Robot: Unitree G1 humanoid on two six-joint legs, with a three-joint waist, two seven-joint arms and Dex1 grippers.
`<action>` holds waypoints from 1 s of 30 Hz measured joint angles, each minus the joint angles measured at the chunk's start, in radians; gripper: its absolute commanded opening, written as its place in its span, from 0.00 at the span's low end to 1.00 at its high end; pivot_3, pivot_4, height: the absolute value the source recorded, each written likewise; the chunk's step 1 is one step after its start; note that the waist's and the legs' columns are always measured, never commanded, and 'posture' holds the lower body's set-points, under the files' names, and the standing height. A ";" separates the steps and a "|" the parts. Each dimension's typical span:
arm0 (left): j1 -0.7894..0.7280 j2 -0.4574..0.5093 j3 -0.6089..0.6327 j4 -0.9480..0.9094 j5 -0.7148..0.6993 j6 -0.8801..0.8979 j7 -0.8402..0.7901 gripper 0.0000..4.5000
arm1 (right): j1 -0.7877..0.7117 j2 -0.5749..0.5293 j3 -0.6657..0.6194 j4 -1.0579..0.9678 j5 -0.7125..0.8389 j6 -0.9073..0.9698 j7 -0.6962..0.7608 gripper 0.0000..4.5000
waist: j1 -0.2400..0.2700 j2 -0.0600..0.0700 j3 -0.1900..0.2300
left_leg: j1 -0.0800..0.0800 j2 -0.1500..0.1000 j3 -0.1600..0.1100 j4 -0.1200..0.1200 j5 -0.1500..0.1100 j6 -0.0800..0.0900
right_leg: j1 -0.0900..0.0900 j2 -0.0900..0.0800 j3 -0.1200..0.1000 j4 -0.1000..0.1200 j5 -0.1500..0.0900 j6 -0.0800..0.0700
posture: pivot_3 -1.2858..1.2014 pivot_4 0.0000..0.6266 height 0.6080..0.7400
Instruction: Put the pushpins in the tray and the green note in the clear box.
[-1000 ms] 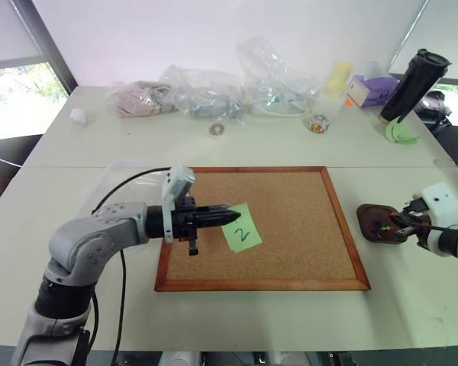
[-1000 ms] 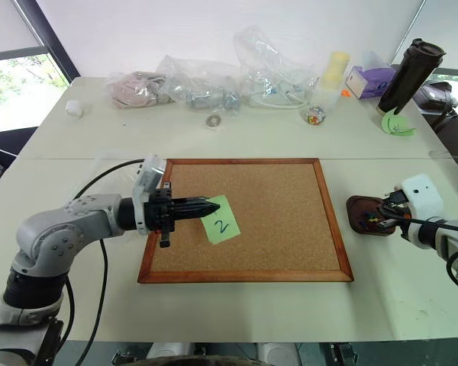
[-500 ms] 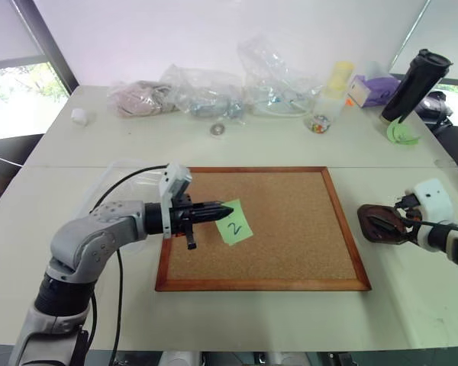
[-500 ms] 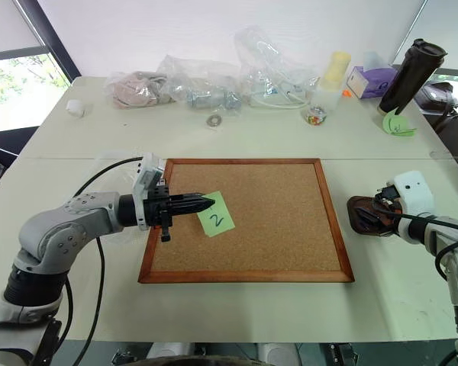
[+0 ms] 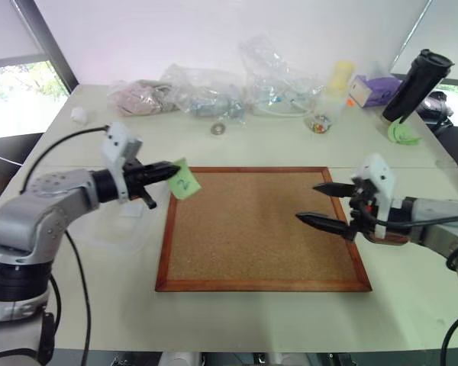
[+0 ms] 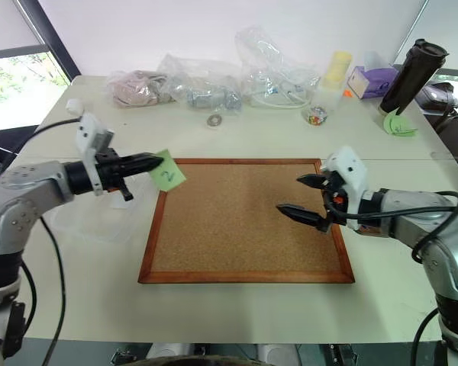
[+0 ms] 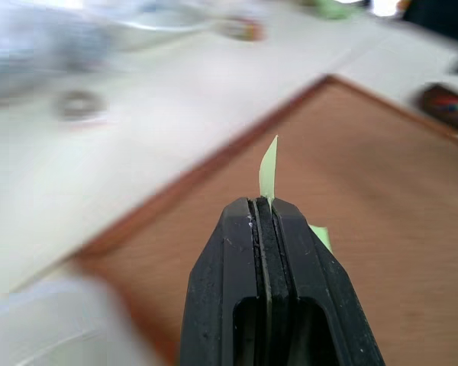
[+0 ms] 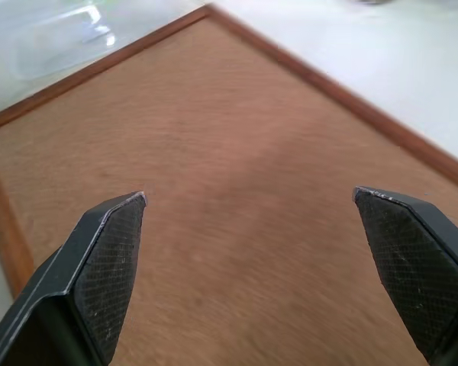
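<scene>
My left gripper is shut on a corner of the green note, which bears a dark scribble. It holds the note in the air over the cork board's far left corner, beside the clear box. In the left wrist view the note stands edge-on above the closed fingertips. My right gripper hangs open over the right part of the board with nothing between its fingers. The tray lies past the board's right edge, largely behind my right hand. The pushpins show as small coloured blurs in it.
The wood-framed cork board fills the middle of the table. Along the back lie clear plastic bags, a metal ring, a small jar of coloured bits, a purple box, a black bottle and a pale green plastic piece.
My left gripper has carried the green note leftward off the board's middle to its left edge. My right gripper has left the tray, opened and swung left over the board.
</scene>
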 measured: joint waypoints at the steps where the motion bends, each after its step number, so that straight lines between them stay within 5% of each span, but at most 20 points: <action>1: 0.011 0.008 0.009 0.005 0.008 -0.001 0.003 0.00 | -0.006 0.002 0.016 -0.001 0.000 -0.002 0.001 0.99 | 0.000 0.000 0.000 | 0.000 0.000 0.000 0.000 0.000 0.000 | 0.000 0.000 0.000 0.000 0.000 0.000 | 0.52 0.24 1.00; 12: 0.198 0.072 0.131 0.078 0.081 -0.019 0.018 0.00 | -0.056 0.002 0.135 0.002 -0.026 -0.068 0.025 0.99 | -0.004 -0.003 0.002 | 0.000 0.001 0.000 0.000 -0.001 0.001 | -0.001 -0.001 0.000 0.001 0.000 0.000 | 0.52 0.24 1.00; 21: 0.191 0.091 0.147 0.187 0.137 -0.080 0.007 0.93 | -0.059 0.002 0.156 0.019 -0.054 -0.090 0.025 1.00 | -0.005 -0.003 0.003 | -0.001 0.001 0.000 -0.001 -0.001 0.001 | -0.002 -0.002 0.000 0.001 0.000 0.000 | 0.52 0.24 1.00; 30: 0.086 0.093 0.215 0.157 0.006 -0.041 -0.086 0.97 | -0.062 0.002 0.165 0.041 -0.066 -0.112 0.033 1.00 | -0.003 -0.003 0.003 | -0.001 0.001 0.000 0.000 0.000 0.000 | -0.002 -0.003 0.000 0.001 0.000 0.000 | 0.52 0.24 1.00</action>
